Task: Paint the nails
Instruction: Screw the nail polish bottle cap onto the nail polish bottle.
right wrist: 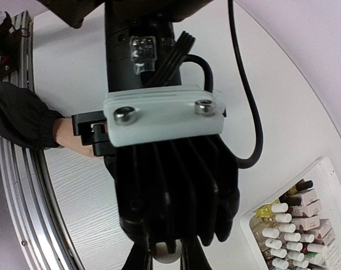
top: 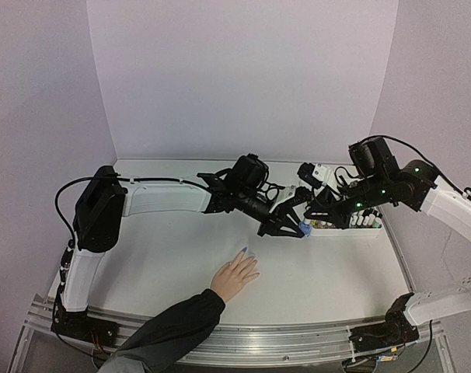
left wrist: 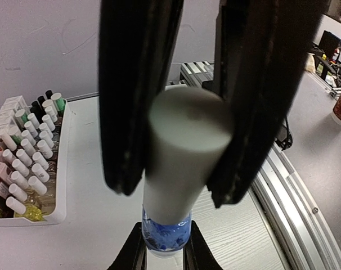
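A light-skinned hand (top: 235,276) in a dark sleeve lies flat on the table, fingers pointing away. One nail (top: 243,250) is painted blue; the others are too small to judge. My left gripper (top: 290,225) is shut on the glass body of a blue polish bottle (left wrist: 166,235). My right gripper (top: 308,220) is shut on the bottle's white cap, its fingertips (left wrist: 131,256) on either side of it. The bottle (top: 304,229) is held right of and beyond the hand. In the right wrist view my right gripper (right wrist: 166,260) holds a pale round part of the bottle, and the left gripper's body hides most of the hand (right wrist: 69,138).
A white tray (top: 379,231) packed with many small polish bottles stands at the back right, just right of the grippers; it also shows in the left wrist view (left wrist: 61,208) and the right wrist view (right wrist: 255,216). The table's metal front rail (top: 298,342) runs along the near edge.
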You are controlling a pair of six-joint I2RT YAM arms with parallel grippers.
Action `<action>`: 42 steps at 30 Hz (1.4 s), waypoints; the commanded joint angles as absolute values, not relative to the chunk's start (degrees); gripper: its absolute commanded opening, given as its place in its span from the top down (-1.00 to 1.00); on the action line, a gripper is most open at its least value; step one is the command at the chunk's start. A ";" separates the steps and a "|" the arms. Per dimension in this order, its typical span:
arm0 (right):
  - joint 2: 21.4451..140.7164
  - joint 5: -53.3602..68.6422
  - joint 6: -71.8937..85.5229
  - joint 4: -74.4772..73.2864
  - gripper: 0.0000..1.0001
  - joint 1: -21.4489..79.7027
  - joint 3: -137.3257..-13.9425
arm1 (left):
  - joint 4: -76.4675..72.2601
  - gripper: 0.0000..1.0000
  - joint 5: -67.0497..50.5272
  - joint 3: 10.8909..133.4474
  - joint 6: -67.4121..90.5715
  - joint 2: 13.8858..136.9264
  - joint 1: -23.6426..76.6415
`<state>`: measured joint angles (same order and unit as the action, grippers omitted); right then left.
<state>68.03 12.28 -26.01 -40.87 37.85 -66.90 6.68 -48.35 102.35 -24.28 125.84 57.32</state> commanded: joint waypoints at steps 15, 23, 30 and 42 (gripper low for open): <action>73.77 -9.83 -0.44 -19.65 1.00 38.33 -63.53 | -10.26 1.00 -24.29 101.17 -18.50 122.48 57.51; 79.45 -15.87 4.33 -16.33 1.00 40.34 -67.30 | -10.45 1.00 -21.65 102.66 -19.14 123.84 57.79; 81.01 -13.86 7.35 -16.49 0.90 40.34 -68.61 | -9.67 1.00 -21.52 102.40 -19.34 123.83 57.66; 73.28 -13.53 0.69 -20.04 -0.84 40.31 -65.43 | -8.23 1.00 -25.17 99.19 -19.77 121.52 57.13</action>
